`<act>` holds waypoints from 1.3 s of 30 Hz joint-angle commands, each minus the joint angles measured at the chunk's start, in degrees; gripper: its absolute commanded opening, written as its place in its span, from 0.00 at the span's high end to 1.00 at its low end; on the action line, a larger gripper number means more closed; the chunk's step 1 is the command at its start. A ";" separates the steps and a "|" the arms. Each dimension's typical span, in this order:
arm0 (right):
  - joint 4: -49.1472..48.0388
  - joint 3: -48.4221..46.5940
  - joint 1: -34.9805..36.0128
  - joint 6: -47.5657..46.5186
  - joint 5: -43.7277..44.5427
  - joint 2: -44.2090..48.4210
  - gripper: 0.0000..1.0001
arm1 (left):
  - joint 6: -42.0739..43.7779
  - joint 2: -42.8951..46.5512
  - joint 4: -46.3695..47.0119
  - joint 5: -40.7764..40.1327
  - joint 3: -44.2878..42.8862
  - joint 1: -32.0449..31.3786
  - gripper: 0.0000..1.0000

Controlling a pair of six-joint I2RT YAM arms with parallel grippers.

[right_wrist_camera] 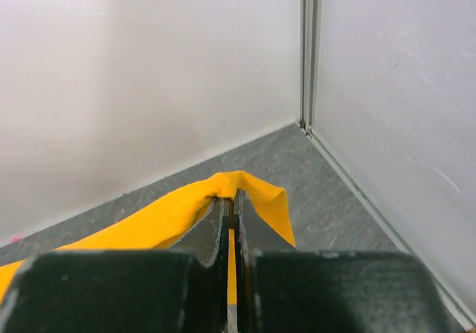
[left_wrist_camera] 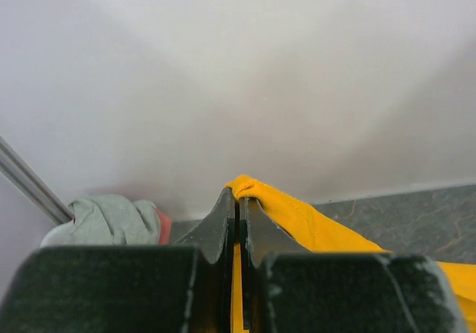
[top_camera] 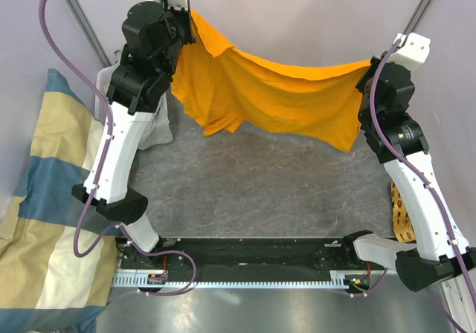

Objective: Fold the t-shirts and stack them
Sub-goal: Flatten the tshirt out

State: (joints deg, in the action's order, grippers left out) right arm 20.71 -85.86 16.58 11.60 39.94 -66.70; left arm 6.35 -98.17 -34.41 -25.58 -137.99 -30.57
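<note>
The orange t-shirt (top_camera: 275, 95) hangs stretched in the air between my two grippers, sagging in the middle, with its lower edge above the back of the grey table (top_camera: 260, 184). My left gripper (left_wrist_camera: 238, 195) is shut on the shirt's left top corner (left_wrist_camera: 297, 214), high at the back left. My right gripper (right_wrist_camera: 231, 198) is shut on the right top corner (right_wrist_camera: 171, 214), lower down at the back right. The grey t-shirt (left_wrist_camera: 104, 220) lies crumpled at the back left and shows partly behind my left arm (top_camera: 160, 128).
A large cream-and-blue cloth (top_camera: 44, 199) drapes off the table's left side. A small tan patterned piece (top_camera: 401, 214) lies behind my right arm. Something red (left_wrist_camera: 162, 225) sits against the grey t-shirt. White walls close the back and right, with a metal post (right_wrist_camera: 306, 50) in the corner.
</note>
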 commanded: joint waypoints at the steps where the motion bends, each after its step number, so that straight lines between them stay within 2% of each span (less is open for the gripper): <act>1: -4.28 -4.93 -0.23 -4.56 -0.65 -0.10 1.00 | 3.67 5.00 3.48 0.27 -1.15 0.42 0.98; 4: -1.65 -3.61 -0.32 -2.38 -4.42 2.62 1.00 | 1.75 11.40 2.34 -0.17 4.91 0.42 0.98; 8: 5.46 -0.89 -0.23 0.62 -11.54 9.02 1.00 | -5.80 21.51 -3.36 4.04 18.15 0.42 0.98; 12: 13.29 -0.61 -0.32 3.08 -19.10 13.34 1.00 | -13.37 32.23 -8.81 8.70 27.24 0.42 0.98; 13: 14.87 -0.97 -0.23 3.34 -21.29 14.04 1.00 | -14.69 35.91 -9.87 9.93 28.21 0.42 0.98; 17: 23.04 -4.74 -0.32 5.62 -30.43 17.64 1.00 | -20.67 41.47 -16.99 17.21 28.58 0.42 0.98; 21: 25.96 -6.51 -0.32 7.47 -32.56 20.64 1.00 | -23.57 43.85 -21.92 20.66 26.99 0.42 0.98; 24: 24.75 -5.11 -0.40 8.88 -30.46 20.82 1.00 | -22.88 43.07 -20.53 19.26 27.42 0.42 0.98; 27: 17.39 3.31 -0.23 10.37 -26.95 20.64 1.00 | -20.43 41.22 -14.57 16.10 33.12 0.42 0.98; 28: 15.52 7.77 -0.23 10.81 -25.89 20.03 1.00 | -19.54 40.43 -9.49 14.44 36.19 0.42 0.98; 32: 4.89 16.50 -0.23 11.35 -18.86 13.10 1.00 | -14.27 29.05 -0.67 10.56 38.32 0.86 0.98; 34: -2.14 18.88 -0.32 10.03 -14.56 6.17 1.00 | -12.42 23.76 4.85 12.21 38.24 2.69 0.98; 36: -8.80 18.55 -1.02 8.71 -13.23 -2.15 1.00 | -13.46 14.80 7.59 16.51 34.40 7.08 0.98; 38: -11.65 13.99 -1.98 6.78 -13.40 -7.81 1.00 | -14.08 8.03 8.49 21.18 27.90 10.42 0.98; 39: -12.35 11.27 -2.77 6.08 -13.66 -12.53 1.00 | -13.56 -0.27 7.79 22.23 17.86 11.05 0.98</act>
State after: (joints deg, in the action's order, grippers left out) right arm 21.06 -68.25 15.86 20.53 22.17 -69.80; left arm -9.78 -83.40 -33.71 -8.82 -104.05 -24.60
